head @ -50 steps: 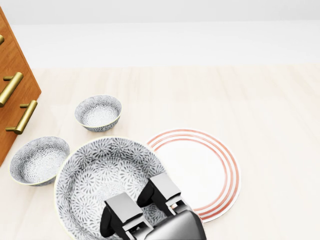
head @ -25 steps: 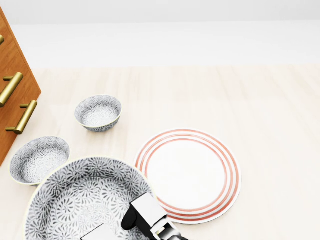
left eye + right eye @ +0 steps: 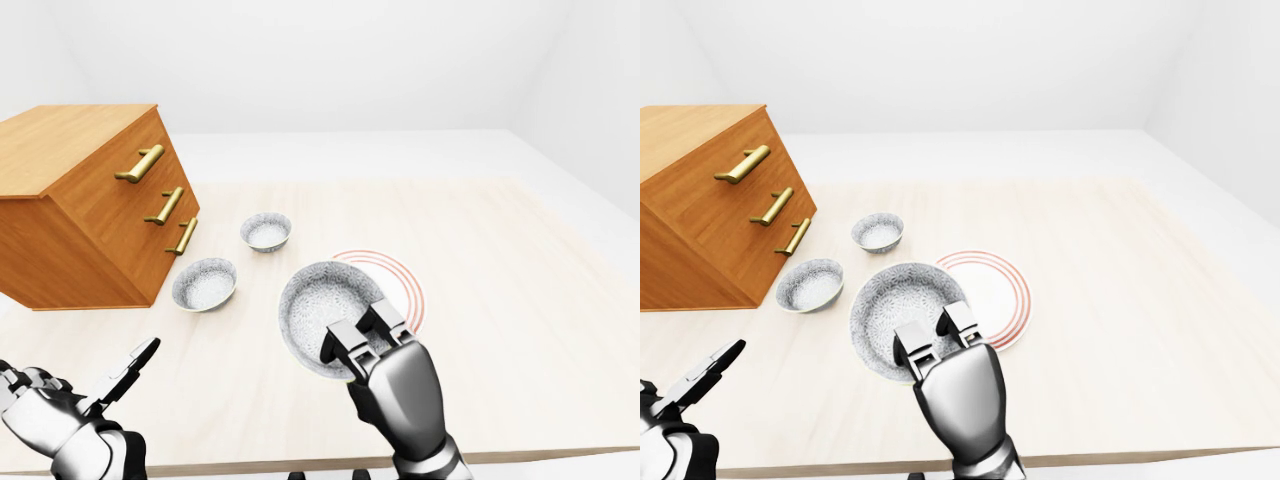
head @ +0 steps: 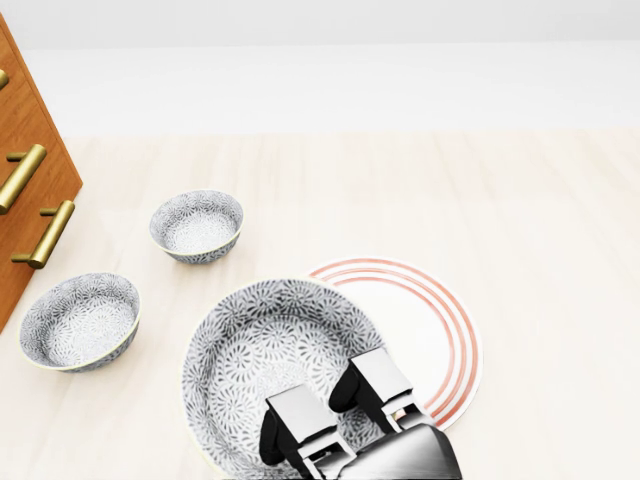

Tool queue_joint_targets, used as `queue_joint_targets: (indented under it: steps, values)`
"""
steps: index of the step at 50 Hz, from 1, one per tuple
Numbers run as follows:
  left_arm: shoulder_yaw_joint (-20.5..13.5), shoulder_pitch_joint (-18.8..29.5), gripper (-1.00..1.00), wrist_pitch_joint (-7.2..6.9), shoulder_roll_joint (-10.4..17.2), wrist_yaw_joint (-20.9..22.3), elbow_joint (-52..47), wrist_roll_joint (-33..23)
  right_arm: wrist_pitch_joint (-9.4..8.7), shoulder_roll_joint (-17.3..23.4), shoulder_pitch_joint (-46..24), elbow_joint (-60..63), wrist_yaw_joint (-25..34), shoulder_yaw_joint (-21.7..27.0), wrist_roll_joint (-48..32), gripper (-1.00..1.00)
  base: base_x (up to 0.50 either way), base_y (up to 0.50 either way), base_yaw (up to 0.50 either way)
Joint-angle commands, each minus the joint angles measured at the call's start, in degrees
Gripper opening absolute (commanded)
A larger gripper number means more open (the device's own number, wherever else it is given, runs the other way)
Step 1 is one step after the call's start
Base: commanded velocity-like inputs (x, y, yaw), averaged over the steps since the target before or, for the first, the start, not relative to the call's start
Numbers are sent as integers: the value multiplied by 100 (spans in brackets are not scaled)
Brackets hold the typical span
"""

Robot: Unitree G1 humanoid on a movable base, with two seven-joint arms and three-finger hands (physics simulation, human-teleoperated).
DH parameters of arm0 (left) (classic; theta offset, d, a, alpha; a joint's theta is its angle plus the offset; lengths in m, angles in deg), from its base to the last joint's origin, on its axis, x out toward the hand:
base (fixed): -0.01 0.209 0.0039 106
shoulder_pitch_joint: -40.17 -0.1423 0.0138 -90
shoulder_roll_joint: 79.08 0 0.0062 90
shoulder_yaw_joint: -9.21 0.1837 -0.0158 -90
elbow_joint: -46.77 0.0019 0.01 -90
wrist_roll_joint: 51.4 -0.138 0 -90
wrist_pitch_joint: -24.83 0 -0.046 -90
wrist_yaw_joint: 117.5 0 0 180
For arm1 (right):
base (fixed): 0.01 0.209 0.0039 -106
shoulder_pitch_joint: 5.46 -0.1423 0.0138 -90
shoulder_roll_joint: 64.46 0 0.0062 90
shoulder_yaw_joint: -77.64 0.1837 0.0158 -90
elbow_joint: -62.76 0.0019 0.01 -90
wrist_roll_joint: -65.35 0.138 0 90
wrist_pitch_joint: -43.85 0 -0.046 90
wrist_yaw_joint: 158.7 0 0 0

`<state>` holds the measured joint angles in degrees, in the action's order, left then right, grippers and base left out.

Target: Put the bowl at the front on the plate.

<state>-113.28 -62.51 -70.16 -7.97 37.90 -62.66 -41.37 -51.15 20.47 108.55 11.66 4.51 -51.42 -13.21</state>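
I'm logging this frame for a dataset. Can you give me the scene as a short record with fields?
held item: large patterned bowl, gripped at its rim by the right robot hand
bowl position: lifted, overlapping the plate's left edge in the head view
plate: red-ringed, on the table
other bowls: two small bowls, near the wooden drawer unit
left robot hand: open, empty
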Motion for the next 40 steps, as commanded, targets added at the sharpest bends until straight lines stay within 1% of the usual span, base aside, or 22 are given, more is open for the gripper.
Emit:
queue_joint_targets:
  steps: [1,3,4,7,8,15,18,19,20,23,25,27,29,31,38,39,40]
  values:
    - [5,-36,100,0,-3,3,-74,6,0,-240,36,-61,25,917,19,-100,0,0,0]
    - [8,-12,100,0,-8,8,1,-14,0,-320,-53,-102,205,1026,-155,-100,0,0,0]
    - [10,-10,100,0,-8,6,1,-17,0,-387,-79,-140,286,1106,-365,-100,0,0,0]
    - [5,-1,100,0,0,-9,-6,-13,0,-480,-102,-194,328,1304,-436,-100,0,0,0]
    - [8,-4,100,0,-1,-1,2,-18,0,-513,-137,-194,450,1405,-549,-100,0,0,0]
    - [6,-11,100,0,-13,3,-40,-31,0,-720,-242,-268,604,1786,-595,-100,0,0,0]
    - [11,-2,100,0,-12,1,-22,-42,0,-795,-218,-298,577,1932,-642,-100,0,0,0]
    - [29,33,100,73,-6,-1,107,-64,0,-856,-203,-273,527,2039,-601,-100,0,0,0]
    - [28,13,100,54,-1,-1,75,-47,0,-861,-188,-246,502,2097,-546,-100,0,0,0]
    - [35,5,100,85,4,-2,89,-35,0,-904,-169,-174,465,2267,-520,-100,0,0,0]
    - [31,-2,100,58,10,-1,53,-28,0,-932,-217,-230,464,2353,-480,-100,0,0,0]
    - [36,3,100,76,10,-3,69,-34,0,-973,-223,-214,464,2452,-438,-100,0,0,0]
    - [22,-49,100,10,-14,17,-55,-24,0,-991,-243,-271,440,2570,-344,-100,0,0,0]
    - [7,-55,100,1,-27,35,-79,-27,0,-1001,-219,-328,353,2681,-206,-100,0,0,0]
    - [-3,-50,100,0,-37,46,-82,-35,0,-1027,-212,-335,352,2708,-210,-100,0,0,0]
    - [3,-19,100,80,-29,54,28,-54,0,-904,-85,-293,244,2863,199,-100,0,0,0]
    - [-1,-53,100,24,-36,58,-65,-39,0,-900,-32,-194,255,2858,206,-100,0,0,0]
